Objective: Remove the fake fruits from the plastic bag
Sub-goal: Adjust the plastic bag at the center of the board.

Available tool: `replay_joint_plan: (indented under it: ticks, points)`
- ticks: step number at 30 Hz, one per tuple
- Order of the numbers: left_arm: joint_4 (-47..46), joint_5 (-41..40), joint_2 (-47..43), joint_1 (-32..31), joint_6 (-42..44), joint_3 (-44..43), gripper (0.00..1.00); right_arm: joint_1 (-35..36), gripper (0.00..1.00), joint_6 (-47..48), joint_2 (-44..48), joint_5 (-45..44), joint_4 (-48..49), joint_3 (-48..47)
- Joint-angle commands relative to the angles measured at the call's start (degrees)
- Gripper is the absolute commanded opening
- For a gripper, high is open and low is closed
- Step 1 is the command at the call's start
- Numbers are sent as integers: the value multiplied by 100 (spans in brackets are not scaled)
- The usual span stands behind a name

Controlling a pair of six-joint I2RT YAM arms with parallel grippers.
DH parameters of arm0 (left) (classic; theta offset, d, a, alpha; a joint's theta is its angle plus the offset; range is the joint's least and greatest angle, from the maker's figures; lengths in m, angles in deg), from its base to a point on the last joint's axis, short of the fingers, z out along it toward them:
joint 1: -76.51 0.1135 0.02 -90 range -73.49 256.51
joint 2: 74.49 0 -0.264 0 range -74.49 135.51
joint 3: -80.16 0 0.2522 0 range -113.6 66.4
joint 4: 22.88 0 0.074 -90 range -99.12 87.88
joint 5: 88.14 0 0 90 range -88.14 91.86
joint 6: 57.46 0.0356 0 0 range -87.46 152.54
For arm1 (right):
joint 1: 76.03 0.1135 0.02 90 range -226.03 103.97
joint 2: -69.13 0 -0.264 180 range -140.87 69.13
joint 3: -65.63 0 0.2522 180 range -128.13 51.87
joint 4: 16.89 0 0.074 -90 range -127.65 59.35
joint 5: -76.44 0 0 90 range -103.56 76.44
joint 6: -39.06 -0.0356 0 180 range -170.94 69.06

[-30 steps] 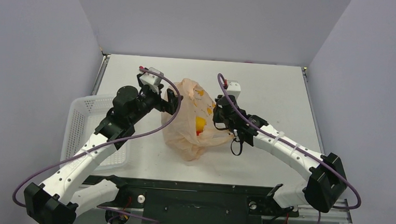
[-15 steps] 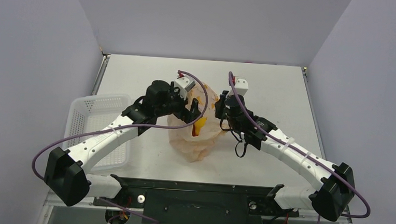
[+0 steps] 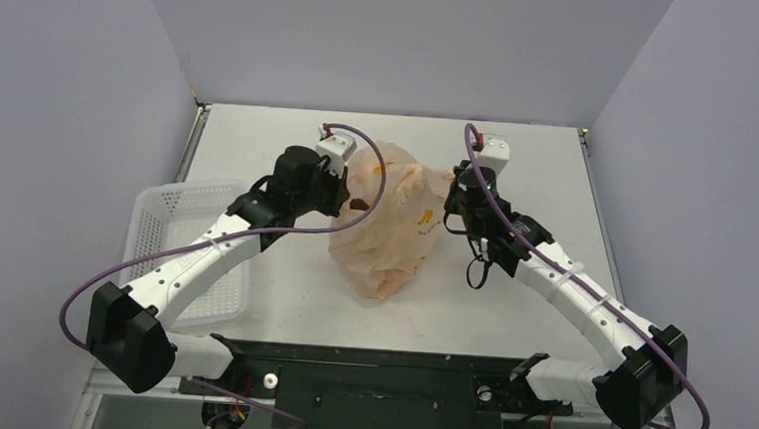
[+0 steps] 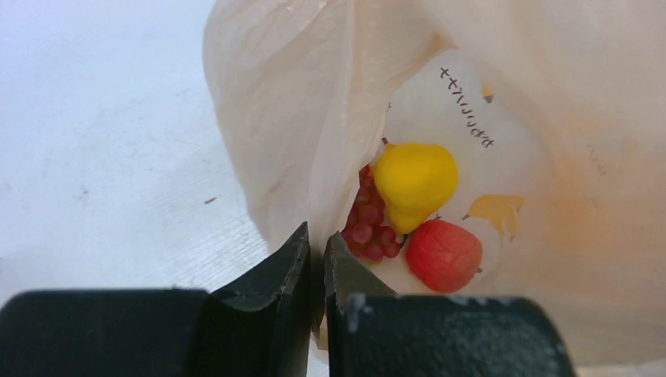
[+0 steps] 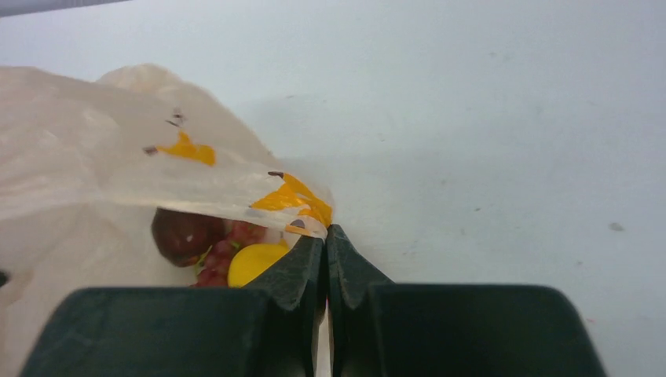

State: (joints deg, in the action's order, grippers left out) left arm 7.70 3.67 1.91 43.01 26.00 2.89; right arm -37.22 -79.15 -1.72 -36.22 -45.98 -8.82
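The peach-orange plastic bag (image 3: 391, 237) stands crumpled mid-table between both arms. My left gripper (image 3: 350, 204) is shut on the bag's left rim, and in the left wrist view its jaws (image 4: 316, 242) pinch a fold of film (image 4: 298, 126). Inside lie a cluster of red berries (image 4: 367, 225), a bright red fruit (image 4: 444, 254) and a yellow pear-shaped fruit (image 4: 415, 184). My right gripper (image 3: 448, 209) is shut on the right rim (image 5: 324, 234). Under that rim show a dark red round fruit (image 5: 183, 234), berries (image 5: 239, 233) and the yellow fruit (image 5: 253, 263).
A white mesh basket (image 3: 164, 223) sits at the table's left edge, beside the left arm. Purple cables loop off both arms. Grey walls close in the table at the back and both sides.
My left gripper swung in from the bag's left side and shut on its rim. The right gripper drew its rim back and to the right, and the bag shifted and rose with it.
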Motion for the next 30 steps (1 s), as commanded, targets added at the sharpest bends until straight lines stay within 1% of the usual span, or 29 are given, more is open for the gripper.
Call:
replay_joint_plan:
  ticks: [1, 3, 7, 8, 11, 14, 16, 17, 18, 19, 20, 21, 22, 23, 24, 25, 27, 28, 30]
  points:
    - [-502, -332, -683, 185, -74, 126, 4, -681, 0, 453, 77, -43, -344, -647]
    - [-699, -226, -842, 213, -93, 262, 3, -886, 0, 596, 21, 62, -504, -989]
    - [-1124, 448, -1002, 229, -172, 478, 0, -912, 0, 981, -118, 263, -707, -1885]
    - [-1178, 640, -986, 229, -189, 487, 0, -900, 0, 1042, -167, 333, -707, -1969]
    - [-1104, 787, -763, 229, -290, 389, 0, -798, 0, 1053, -270, 553, -654, -2118]
    - [-882, 840, -412, 234, -378, 240, 0, -464, 0, 1064, -518, 642, -592, -2008]
    - [-796, 851, -204, 276, -498, 141, 0, -220, 11, 1060, -709, 630, -611, -1850]
    - [-769, 867, -134, 292, -563, 117, 0, -52, 20, 1049, -767, 648, -629, -1708]
    - [-704, 908, -13, 326, -583, 50, 0, 20, 23, 1038, -859, 653, -642, -1638]
    - [-675, 946, 40, 344, -619, 23, 0, 140, 29, 1026, -886, 660, -683, -1525]
    - [-613, 972, 125, 383, -637, -32, 0, 182, 31, 1022, -906, 663, -739, -1477]
    - [-594, 1017, 149, 399, -672, -49, 0, 237, 36, 1013, -888, 652, -767, -1403]
    - [-588, 1047, 174, 441, -694, -64, 0, 253, 39, 1007, -810, 646, -824, -1381]
    - [-599, 1113, 182, 463, -726, -60, 0, 260, 44, 1007, -747, 626, -849, -1346]
    - [-629, 1152, 173, 503, -767, -53, 0, 259, 46, 1009, -588, 611, -902, -1346]
    - [-646, 1203, 160, 520, -781, -51, 0, 259, 52, 1010, -417, 558, -928, -1357]
    - [-717, 1287, 127, 566, -803, -41, 0, 263, 57, 930, -183, 450, -1001, -1432]
    - [-729, 1309, 100, 593, -815, -22, 0, 261, 59, 757, -117, 359, -1032, -1478]
    - [-770, 1384, 77, 629, -830, -7, 0, 270, 67, 352, 34, 322, -1003, -1504]
